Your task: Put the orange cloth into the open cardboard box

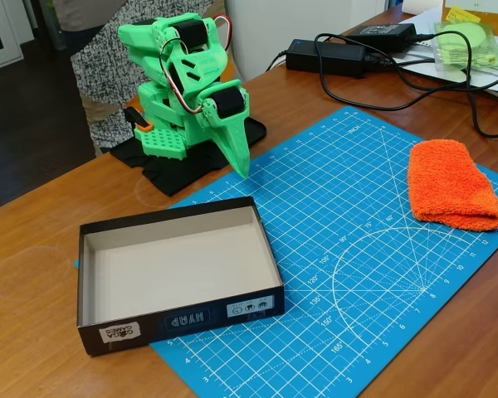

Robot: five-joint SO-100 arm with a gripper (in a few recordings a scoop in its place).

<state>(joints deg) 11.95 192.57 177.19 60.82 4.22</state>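
Orange cloth (453,185): we name it first as the thing to be moved; its place comes last, since we read the fixed view from left to right.
Person: at far left, behind the table, we see part of a body in a patterned garment.
Open cardboard box (270,267): we find it at lower left, partly on the blue cutting mat (349,249); black outside, plain beige inside, and nothing lies in it.
Arm: the green arm sits folded on its black base behind the box, at the mat's far edge.
Tool (240,162): it points down, tip just above the mat's far-left edge. We cannot tell whether its fingers stand wide or narrow, as they read as one tapered green wedge; we see nothing held in it.
Power adapters (325,55): two black bricks with cables lie at the table's far edge.
Clear bag (469,41): at top right, it holds a pale green item.
Orange cloth, place: at right, flat on the mat near its right edge, well apart from both box and tool.
Progress: we judge nothing done yet; reaching, grasping, carrying and releasing into the box all remain.
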